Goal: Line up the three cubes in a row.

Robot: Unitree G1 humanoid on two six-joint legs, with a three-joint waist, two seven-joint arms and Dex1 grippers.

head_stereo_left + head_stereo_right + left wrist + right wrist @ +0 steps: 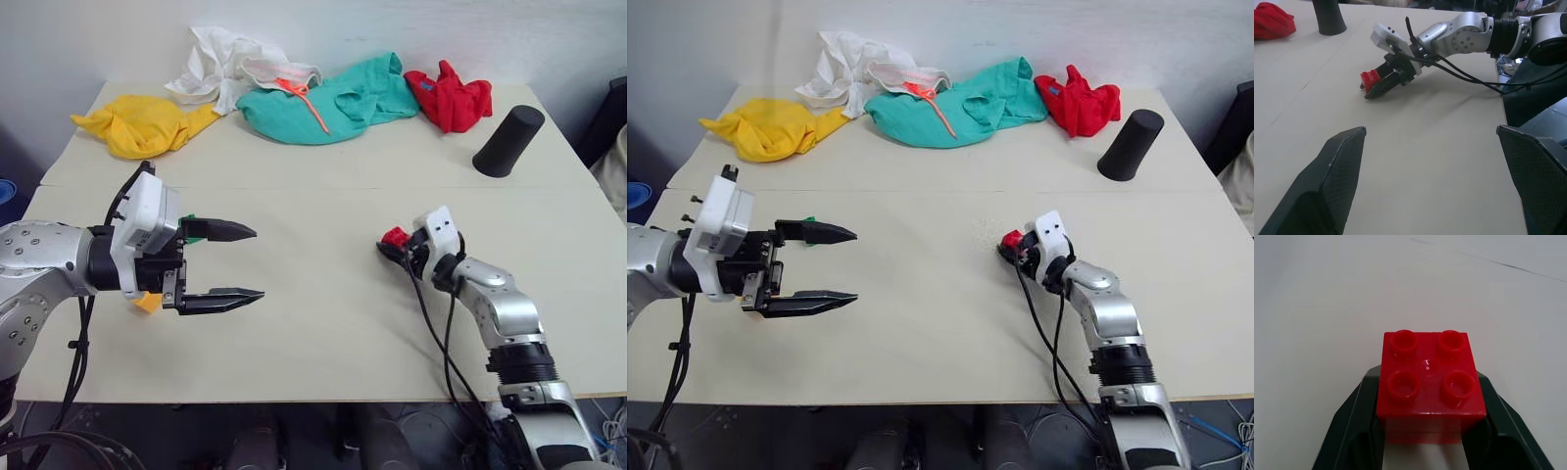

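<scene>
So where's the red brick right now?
The red brick sits between the right gripper's fingers on the right side of the table, well in front of the black cylinder.

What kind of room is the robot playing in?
Probably a robot practice lab, not a home. A plain table stands against a bare wall, with loose cables under it. On it lie a red toy brick, crumpled cloths and a black cylinder.
</scene>
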